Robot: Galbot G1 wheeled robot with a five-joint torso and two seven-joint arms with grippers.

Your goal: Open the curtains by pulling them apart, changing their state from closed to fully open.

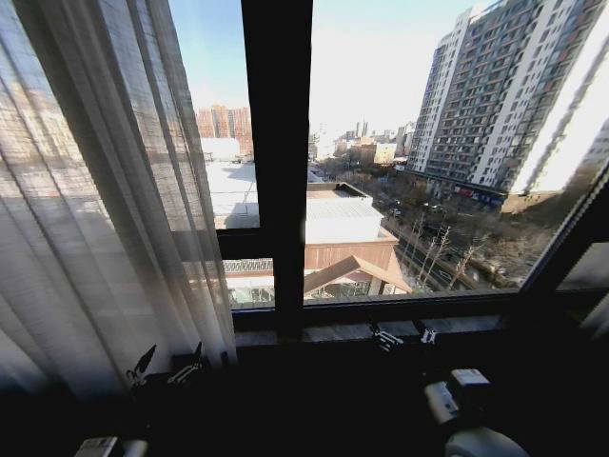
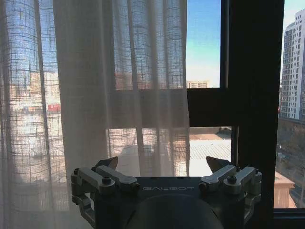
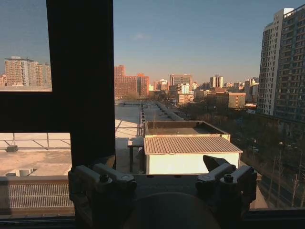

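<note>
View from my head camera toward the window: one panel of the curtains (image 1: 105, 190) hangs gathered at my left, its pleats bunched and its inner edge stopping just short of the dark central window frame (image 1: 277, 162), so that the glass from there rightward is bare and the city shows through. No fabric covers the right pane; a pale sliver at the far right edge may be the other panel drawn aside, but I cannot tell. My left gripper (image 1: 166, 366) sits low before the hem of the left panel, fingers spread apart and holding nothing; its wrist camera shows the sheer cloth (image 2: 95, 95) just ahead of the open fingertips (image 2: 110, 163), apart from them, which I take as the pose of a gripper standing clear of fabric rather than grasping it. My right gripper (image 1: 402, 335) rests low near the window sill (image 1: 333, 331), likewise spread and empty, facing unobstructed glass in its wrist view (image 3: 169, 164). Judged from this arrangement, the opening is largely or wholly achieved; the left panel could perhaps be pushed farther outward to clear its pane fully.
</note>
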